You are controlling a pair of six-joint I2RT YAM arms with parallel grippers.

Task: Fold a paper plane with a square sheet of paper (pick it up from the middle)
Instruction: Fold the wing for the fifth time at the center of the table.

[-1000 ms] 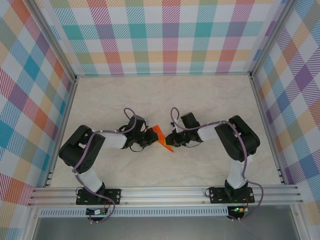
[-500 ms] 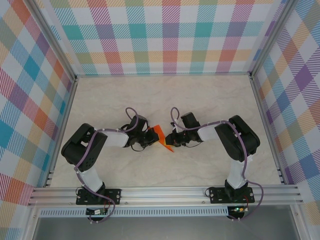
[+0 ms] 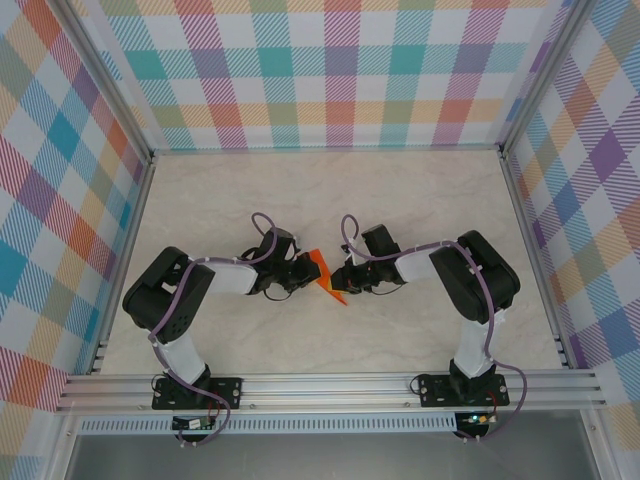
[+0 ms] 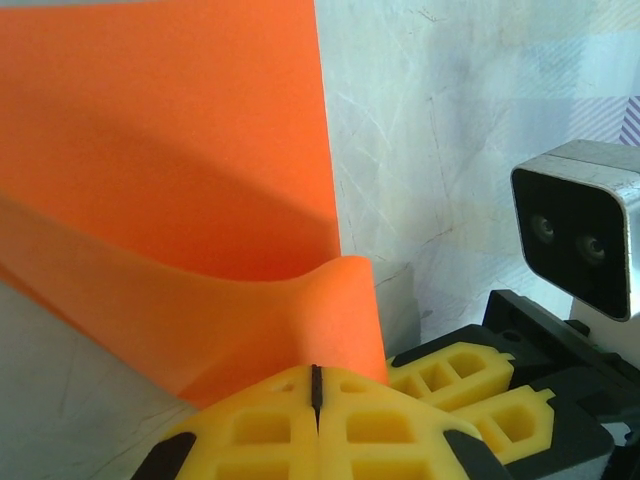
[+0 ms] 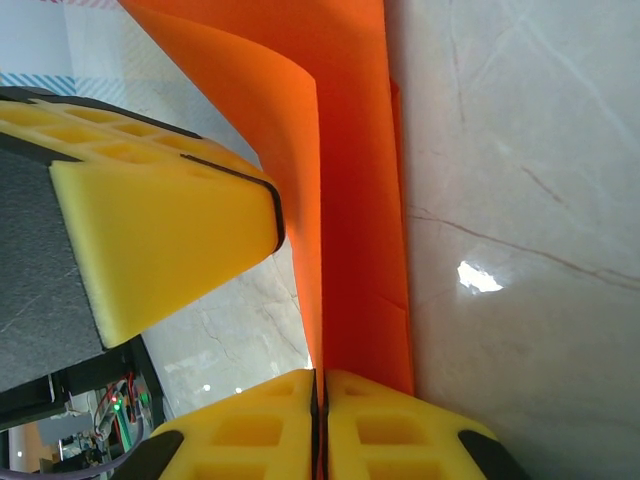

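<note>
The bright orange sheet of paper (image 3: 322,271) is folded into a narrow layered strip, held just above the marble table in the middle. My left gripper (image 3: 306,277) is shut on its left side. In the left wrist view the paper (image 4: 180,200) curls up out of the closed yellow jaws of the left gripper (image 4: 317,375). My right gripper (image 3: 340,283) is shut on the other side. In the right wrist view the folded layers (image 5: 350,190) run straight up from the pressed-together jaws of the right gripper (image 5: 320,378).
The two grippers almost touch: the right one's yellow fingers (image 4: 470,385) and its camera (image 4: 580,225) sit close to the left one, and a left finger (image 5: 160,250) sits beside the paper. Metal frame rails (image 3: 330,385) and checked walls enclose the table (image 3: 420,200).
The left arm has edged slightly toward the paper. The paper and the right arm have stayed in place.
</note>
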